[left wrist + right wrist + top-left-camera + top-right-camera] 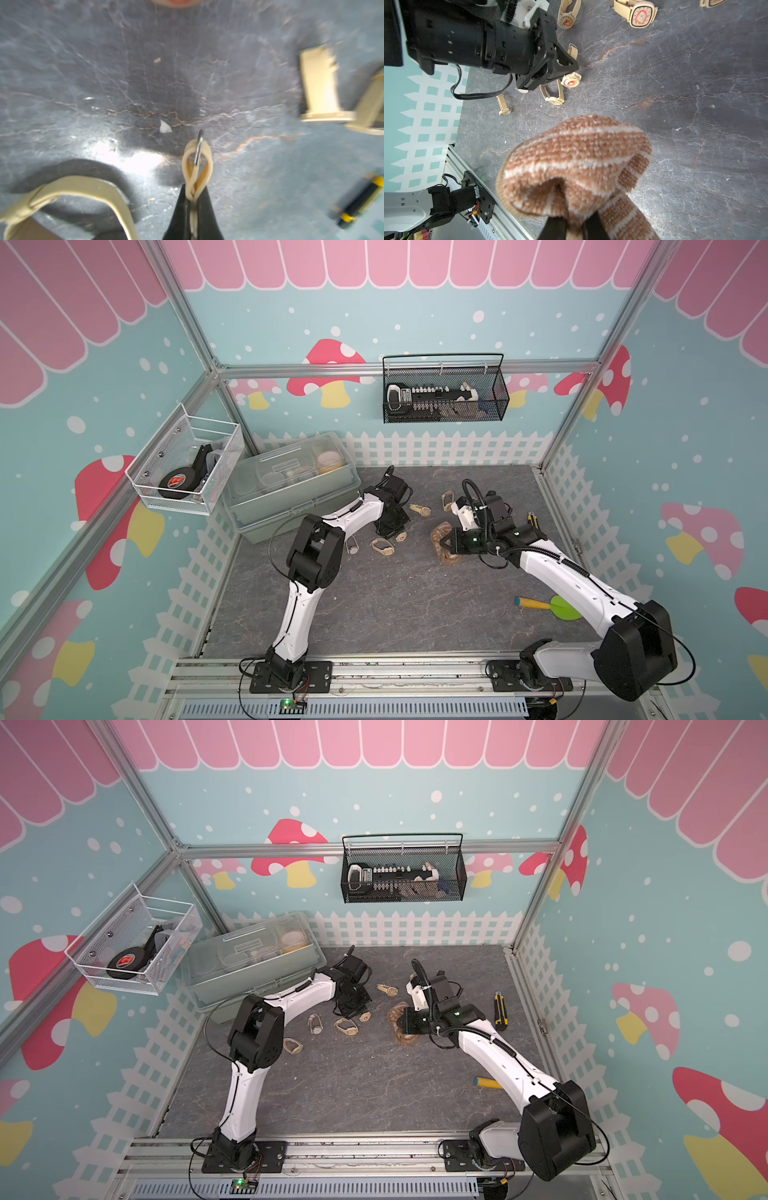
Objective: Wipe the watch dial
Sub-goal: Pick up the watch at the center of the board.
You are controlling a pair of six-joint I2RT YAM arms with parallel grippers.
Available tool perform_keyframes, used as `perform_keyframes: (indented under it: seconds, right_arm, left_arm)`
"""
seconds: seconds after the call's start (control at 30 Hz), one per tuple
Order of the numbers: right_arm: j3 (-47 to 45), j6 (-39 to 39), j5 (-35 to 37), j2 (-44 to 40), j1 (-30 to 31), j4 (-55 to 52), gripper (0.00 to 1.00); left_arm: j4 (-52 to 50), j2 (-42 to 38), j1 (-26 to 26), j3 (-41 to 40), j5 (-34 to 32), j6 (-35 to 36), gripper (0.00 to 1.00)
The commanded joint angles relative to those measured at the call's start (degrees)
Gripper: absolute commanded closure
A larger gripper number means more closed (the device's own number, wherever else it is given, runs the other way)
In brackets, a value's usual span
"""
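White basket (146, 485): hangs on the wall out at 10 o'clock, a black tape roll inside.
Plastic box (291, 489): lid on, in the 11 o'clock corner of the tabletop (374, 614).
Left jaws: pinched tight on the beige strap (197, 166) of one watch, with the buckle poking out past the tips.
Watch dial (571, 80): round, scribbled red, right under the left arm's tip, toward 12 o'clock from the tabletop's middle. I cannot tell whether it touches the surface.
Other watches: one (384, 547) just beside the held one at 7 o'clock, one (352, 548) at 9 o'clock, one (422, 511) at 1 o'clock.
Cloth (571, 162): brown with pale stripes, bunched, near the held watch at 3 o'clock but apart from it.
Right jaws: closed on that cloth, which spills out over them.
Utility knife (532, 520): yellow and black, lying at 3 o'clock of the right wrist.
Green paddle (563, 608): yellow handle, near the tabletop's 4 o'clock edge.
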Motion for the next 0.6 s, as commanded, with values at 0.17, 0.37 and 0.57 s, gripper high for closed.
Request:
perform_keyframes:
  seconds: [0.17, 0.37, 0.57]
  right_arm:
    - [4.14, 0.61, -0.10, 0.36, 1.17, -0.46, 1.00]
    - [6.05, 0.69, 0.08, 1.64, 1.66, -0.31, 1.00]
    - [8.91, 0.21, 0.32, 3.73, 1.77, -0.09, 1.00]
  left_arm:
    - [12.80, -8.47, 1.24, -6.66, 2.13, -13.04, 1.00]
    - [21.50, -13.15, 1.40, -11.46, 2.25, -19.60, 1.00]
    - [34.42, -18.02, 1.59, -20.36, 2.72, -28.17, 1.00]
